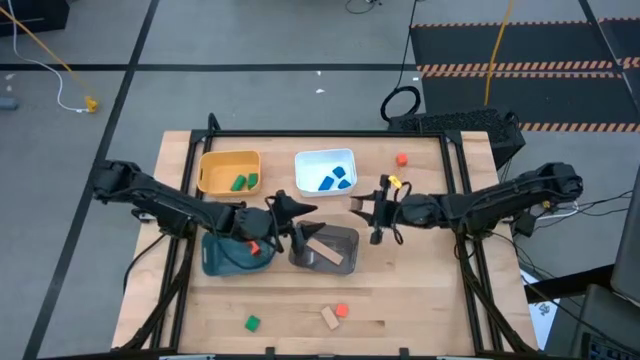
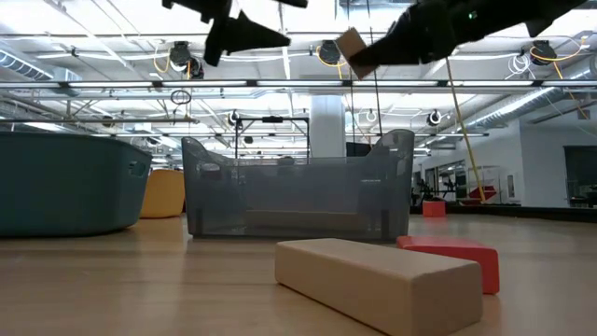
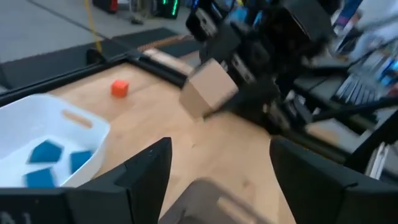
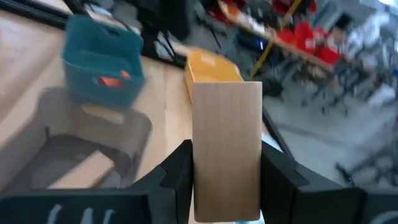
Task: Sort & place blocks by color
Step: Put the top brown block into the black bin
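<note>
Tan wooden bar (image 4: pixel 227 149) sits clamped between the two fingers of the right gripper (image 4: pixel 225 180), above the table right of the grey bin (image 1: pixel 325 248); its long axis runs roughly up and down, across the fingers. Left gripper (image 3: pixel 214 177) stands spread, grasping nothing.

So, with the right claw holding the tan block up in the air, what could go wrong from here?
1. The right claw grips the plain tan wooden block about its middle; it may tilt or slip before it is over the clear grey plastic bin.
2. The open left claw hovers over that same bin, so the arms could collide there.
3. A flat tan wooden bar already lies in the bin; the block might bounce off it.
</note>
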Motion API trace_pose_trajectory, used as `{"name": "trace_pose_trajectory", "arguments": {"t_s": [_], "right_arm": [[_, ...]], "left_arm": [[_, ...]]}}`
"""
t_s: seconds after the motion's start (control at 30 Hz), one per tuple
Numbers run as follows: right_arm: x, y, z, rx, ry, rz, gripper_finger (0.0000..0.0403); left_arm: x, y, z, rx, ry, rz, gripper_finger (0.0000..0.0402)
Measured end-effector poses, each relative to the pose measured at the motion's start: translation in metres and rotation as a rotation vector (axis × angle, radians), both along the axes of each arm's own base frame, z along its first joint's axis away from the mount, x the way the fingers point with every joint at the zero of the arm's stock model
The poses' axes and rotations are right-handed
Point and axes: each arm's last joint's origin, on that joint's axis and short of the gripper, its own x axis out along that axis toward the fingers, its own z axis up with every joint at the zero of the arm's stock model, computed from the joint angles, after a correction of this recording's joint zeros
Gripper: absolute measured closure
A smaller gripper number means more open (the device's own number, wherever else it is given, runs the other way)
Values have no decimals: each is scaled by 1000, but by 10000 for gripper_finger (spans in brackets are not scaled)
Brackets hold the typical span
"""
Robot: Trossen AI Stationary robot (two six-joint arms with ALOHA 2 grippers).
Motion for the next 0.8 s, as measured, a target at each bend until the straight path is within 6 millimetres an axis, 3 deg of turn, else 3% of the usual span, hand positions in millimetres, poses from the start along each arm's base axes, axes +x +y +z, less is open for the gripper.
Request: {"name": "trace_pose_trajectory", "arguments": {"t_s": [0.23, 0.8], "right_arm": [[14, 13, -9, -125, -19, 68, 288], [22, 14, -10, -117, -86, 68, 288]], "left_arm": [[10, -3, -6, 1, -46, -39, 142], [10, -2, -6, -16, -50, -12, 151]]}}
